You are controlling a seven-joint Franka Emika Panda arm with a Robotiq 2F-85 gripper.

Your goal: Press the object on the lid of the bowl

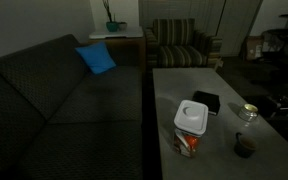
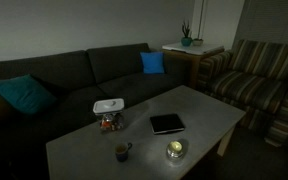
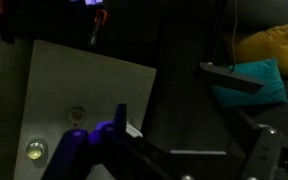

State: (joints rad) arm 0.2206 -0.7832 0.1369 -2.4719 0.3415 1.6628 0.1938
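One lidded bowl (image 1: 189, 145), grey object (image 1: 191, 109) atop white lid (image 1: 200, 120); jaws' state unclear.

Seemingly a living room: sofa (image 1: 64, 90), armchair (image 1: 179, 45), coffee table (image 1: 184, 85).

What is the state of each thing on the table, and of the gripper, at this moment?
lid: shut on the bowl.
object: on the lid, untouched; pressed or not, cannot tell.
black flat item: lying flat.
dark cup: upright.
glass dish: upright.
gripper: holds nothing; open or closed, cannot tell.
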